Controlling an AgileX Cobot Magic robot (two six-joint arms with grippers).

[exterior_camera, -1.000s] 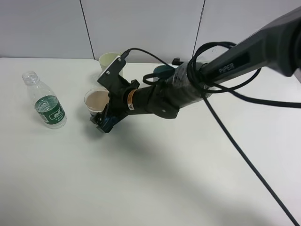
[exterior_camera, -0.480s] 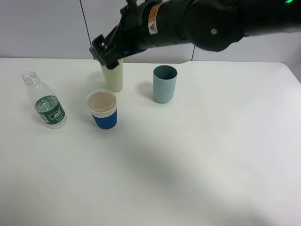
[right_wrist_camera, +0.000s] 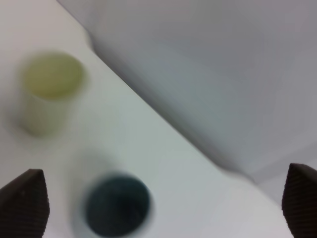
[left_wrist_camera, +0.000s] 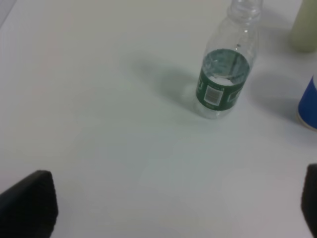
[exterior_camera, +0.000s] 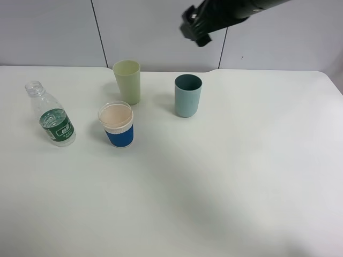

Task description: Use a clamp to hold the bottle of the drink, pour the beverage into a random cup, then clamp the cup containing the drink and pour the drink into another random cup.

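The clear plastic bottle [exterior_camera: 50,114] with the dark green label stands upright and without a cap near the left edge of the white table [exterior_camera: 225,182]; the left wrist view shows a little clear liquid inside it at the height of the label [left_wrist_camera: 221,83]. To its right, apart from it, stands the short paper cup [exterior_camera: 117,125] with the blue sleeve, white band and peach inside. Behind this cup is the pale yellow-green tumbler [exterior_camera: 127,81], and further right the teal tumbler [exterior_camera: 187,95], also upright; none of these things touch. The right gripper [exterior_camera: 196,25] is high above the table in front of the grey wall [exterior_camera: 53,32], with nothing between its jaws, which stand wide apart at the two edges of the blurred right wrist view. The left gripper [left_wrist_camera: 163,208] also has its jaws wide and holds nothing, with the bottle standing ahead of it.
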